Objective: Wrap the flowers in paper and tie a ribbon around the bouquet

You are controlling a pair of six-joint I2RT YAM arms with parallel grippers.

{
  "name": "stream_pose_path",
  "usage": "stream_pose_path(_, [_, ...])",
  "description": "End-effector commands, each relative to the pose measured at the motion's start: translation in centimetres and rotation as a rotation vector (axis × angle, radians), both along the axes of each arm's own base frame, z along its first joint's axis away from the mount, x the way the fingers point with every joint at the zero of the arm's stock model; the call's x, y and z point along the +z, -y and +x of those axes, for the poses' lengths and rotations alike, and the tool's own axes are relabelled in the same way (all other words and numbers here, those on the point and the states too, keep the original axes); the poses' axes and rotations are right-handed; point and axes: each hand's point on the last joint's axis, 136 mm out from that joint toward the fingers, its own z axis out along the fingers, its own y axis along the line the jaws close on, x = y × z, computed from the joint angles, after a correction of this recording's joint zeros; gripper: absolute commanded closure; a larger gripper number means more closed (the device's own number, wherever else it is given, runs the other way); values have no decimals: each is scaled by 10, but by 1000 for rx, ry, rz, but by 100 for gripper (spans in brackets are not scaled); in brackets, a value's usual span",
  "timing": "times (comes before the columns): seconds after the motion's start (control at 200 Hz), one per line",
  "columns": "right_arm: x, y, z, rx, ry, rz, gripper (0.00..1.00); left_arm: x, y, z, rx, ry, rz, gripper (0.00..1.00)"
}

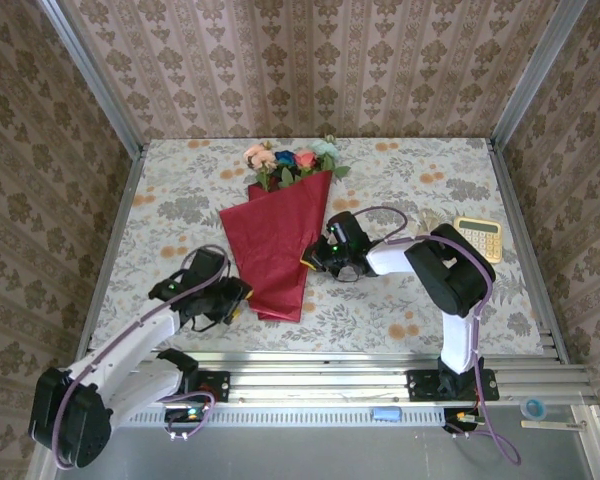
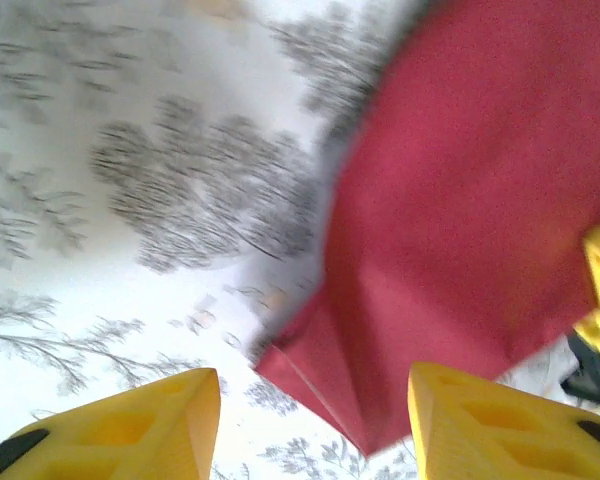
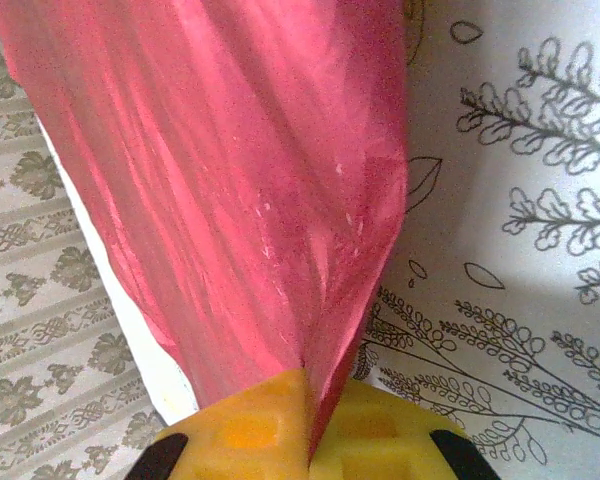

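The dark red paper (image 1: 278,243) lies folded into a cone on the tablecloth. The flowers (image 1: 291,161), pink, red, blue and teal with green leaves, stick out of its far, wide end. My right gripper (image 1: 311,258) is shut on the paper's right edge; in the right wrist view the paper (image 3: 230,180) rises out of the pinched gripper (image 3: 310,425). My left gripper (image 1: 242,298) stands open at the cone's near corner. In the left wrist view that corner of the paper (image 2: 450,230) points down between the spread yellow fingers (image 2: 130,430). A beige strip (image 1: 428,217), perhaps the ribbon, peeks out behind my right arm.
A cream calculator (image 1: 480,238) lies at the right of the table, beyond my right arm. Patterned walls close in the left, far and right sides. The metal rail (image 1: 380,360) with the arm bases runs along the near edge.
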Motion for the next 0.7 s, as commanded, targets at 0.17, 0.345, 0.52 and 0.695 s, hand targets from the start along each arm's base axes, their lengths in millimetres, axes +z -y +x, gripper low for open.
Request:
stream_pose_path(0.17, [29,0,20,-66,-74,-51,100,21,52,8,-698,364,485,41])
stream_pose_path(0.345, [40,-4,21,-47,-114,-62,100,23,81,12,-854,588,777,35])
stream_pose_path(0.52, [40,-4,19,-32,-154,-67,100,14,86,16,-943,594,1056,30])
stream_pose_path(0.695, [42,-5,21,-29,-163,-54,100,2,89,16,-1005,549,1204,29])
